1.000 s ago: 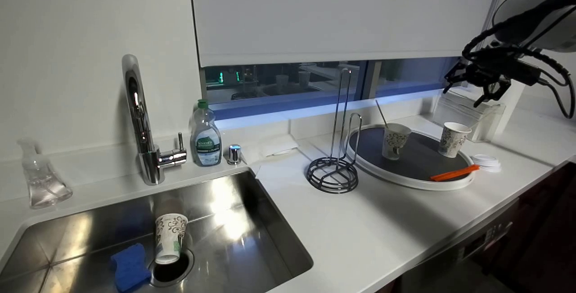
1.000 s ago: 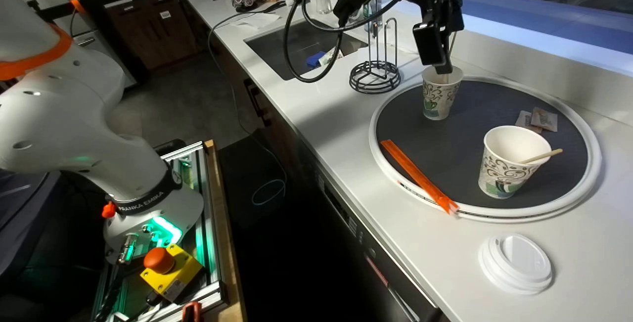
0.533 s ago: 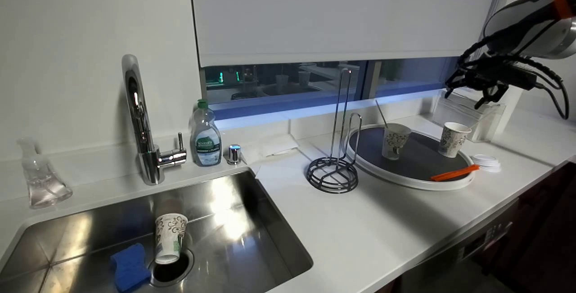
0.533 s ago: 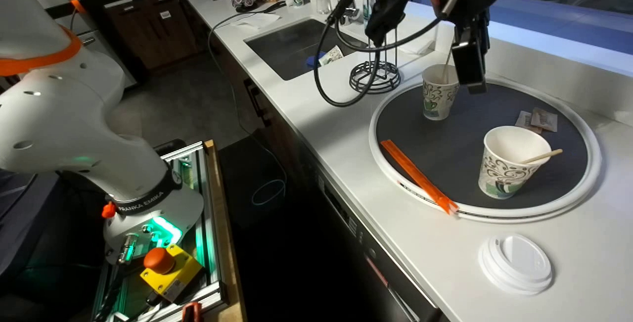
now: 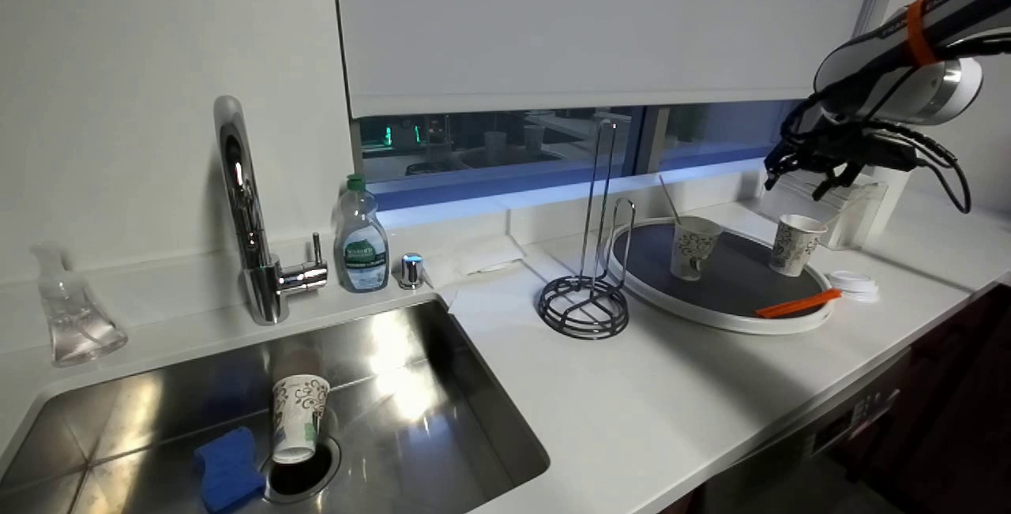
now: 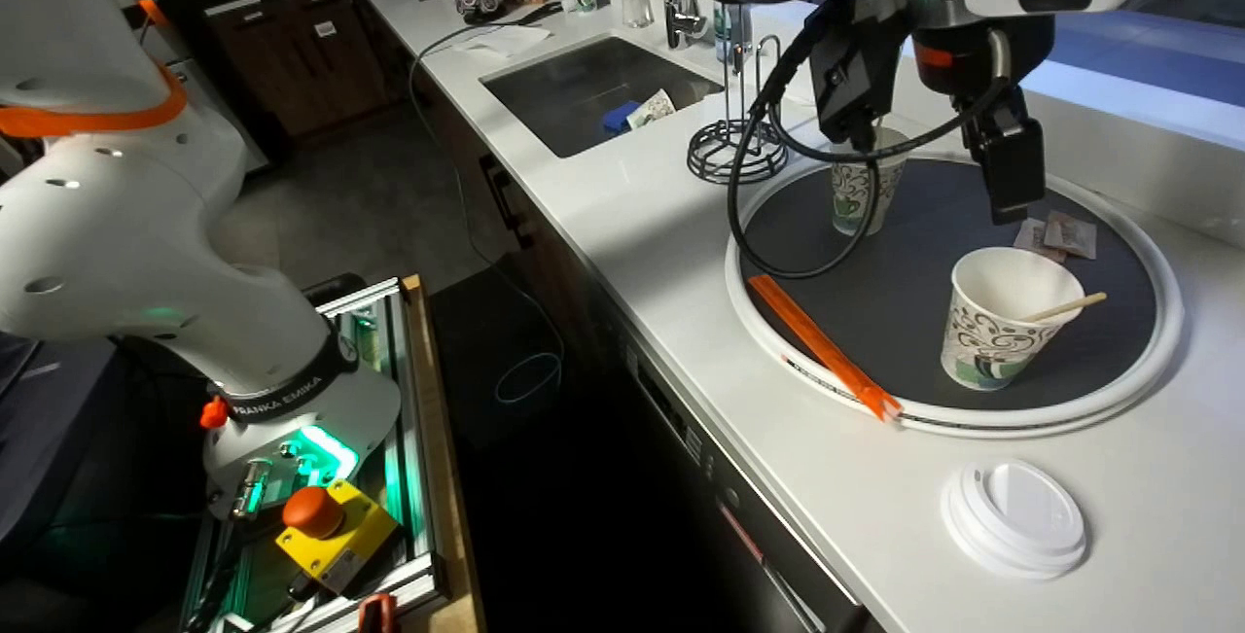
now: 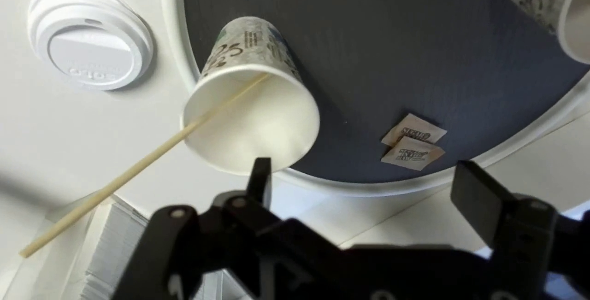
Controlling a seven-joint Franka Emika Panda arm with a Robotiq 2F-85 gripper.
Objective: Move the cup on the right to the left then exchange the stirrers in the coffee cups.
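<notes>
Two patterned paper cups stand upright on the round dark tray (image 6: 741, 288). A cup (image 6: 992, 336) nearer that exterior view holds a pale wooden stirrer (image 6: 1070, 307). In the wrist view this cup (image 7: 253, 106) and its long stirrer (image 7: 138, 166) show large at left. The farther cup (image 5: 695, 249) holds a thin stirrer (image 5: 670, 200) leaning back. In the wrist view only part of that cup (image 7: 544, 0) shows at top right, its stirrer out of view. My gripper (image 7: 363, 171) is open and empty, above the tray. It (image 5: 796, 189) hangs higher than both cups, close to the right cup (image 5: 796, 244).
Sugar packets (image 7: 412, 145) lie on the tray. An orange strip (image 6: 822, 346) lies across its rim. White lids (image 6: 1016, 516) sit beside the tray. A wire stand (image 5: 584, 309) stands between tray and sink (image 5: 395, 419). A transparent box (image 5: 857, 214) is against the wall.
My gripper has moved from in front of the farther cup toward the nearer cup, and a little lower. It stays open. The cups and stirrers have not moved.
</notes>
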